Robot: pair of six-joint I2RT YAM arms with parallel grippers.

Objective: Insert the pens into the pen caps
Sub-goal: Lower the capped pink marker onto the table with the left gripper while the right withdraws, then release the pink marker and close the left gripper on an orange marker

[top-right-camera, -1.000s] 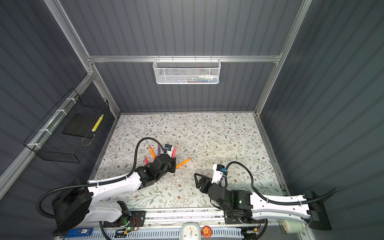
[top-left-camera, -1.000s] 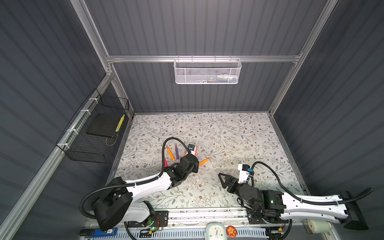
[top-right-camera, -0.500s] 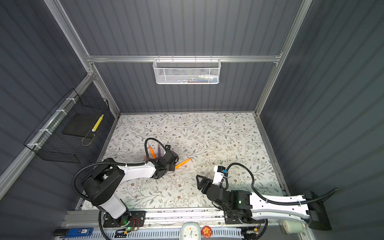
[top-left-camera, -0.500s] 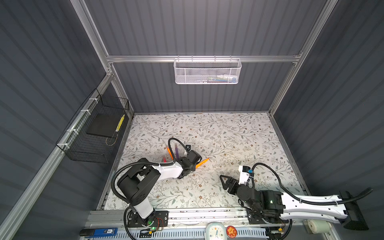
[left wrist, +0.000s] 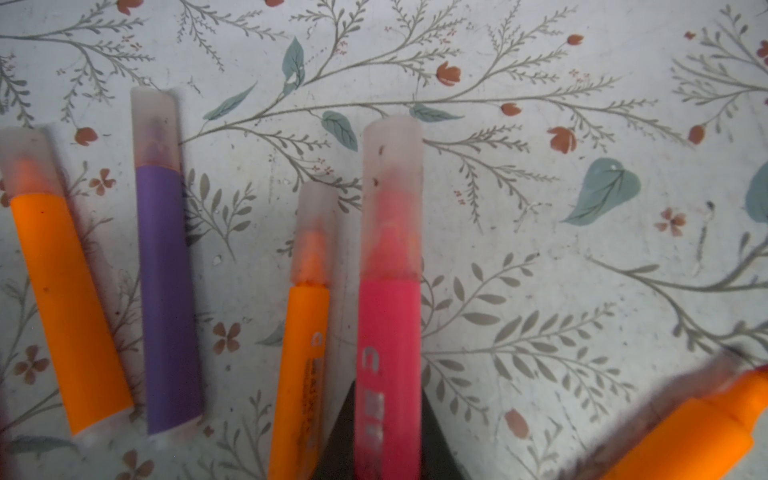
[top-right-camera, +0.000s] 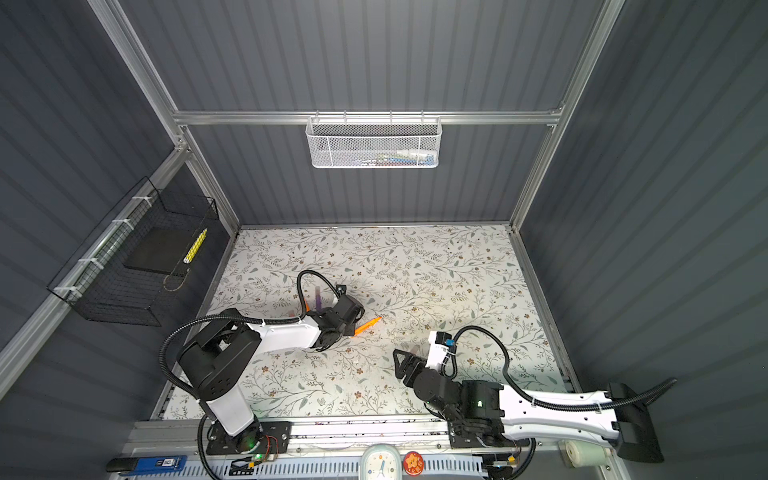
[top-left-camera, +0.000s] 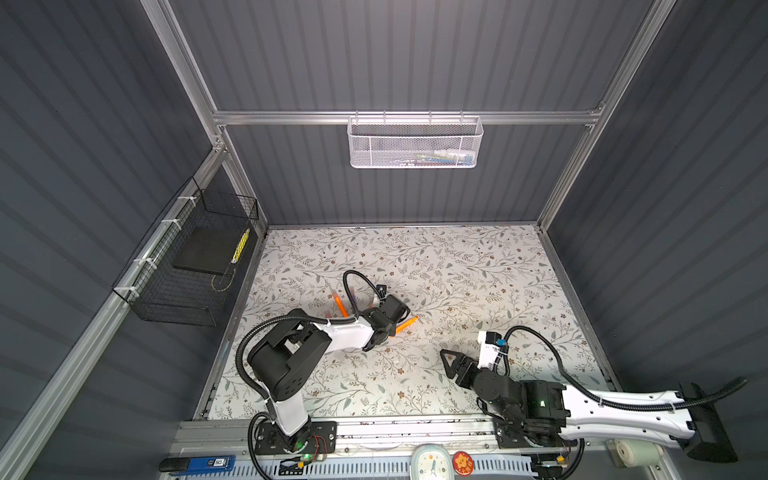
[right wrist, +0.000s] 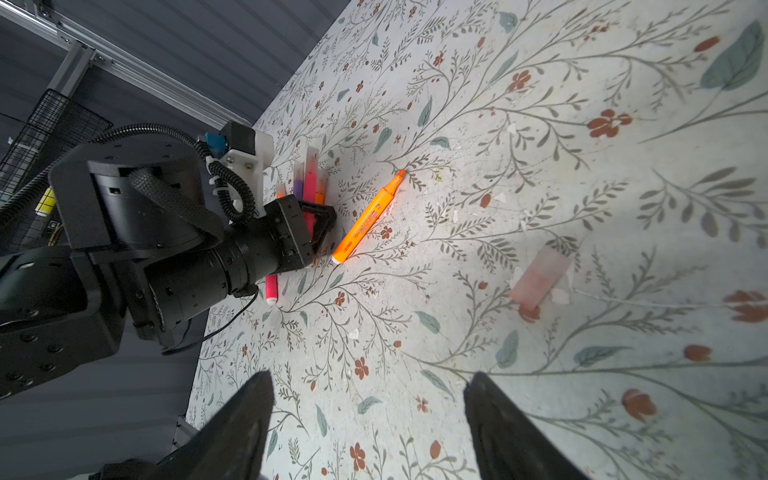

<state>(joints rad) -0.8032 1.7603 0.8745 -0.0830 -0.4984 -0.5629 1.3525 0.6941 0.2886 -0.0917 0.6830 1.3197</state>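
Note: Left arm has reached down and forward since a second ago. Where's its tool?

Reply: Low at the capped row, clamped on the pink pen; likely you're setting it down. Next comes the bare orange pen and the loose cap, lying apart on the bench. Your right tool hangs above and short of the cap, jaws apart; close on it squarely.

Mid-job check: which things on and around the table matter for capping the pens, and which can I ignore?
Part of the job:
- uncapped orange pen
- loose cap
- already capped: pink pen, purple pen, capped orange pens

Just lying about:
- white mesh basket on the back wall
- black wire basket on the side wall
- clock at the front rail
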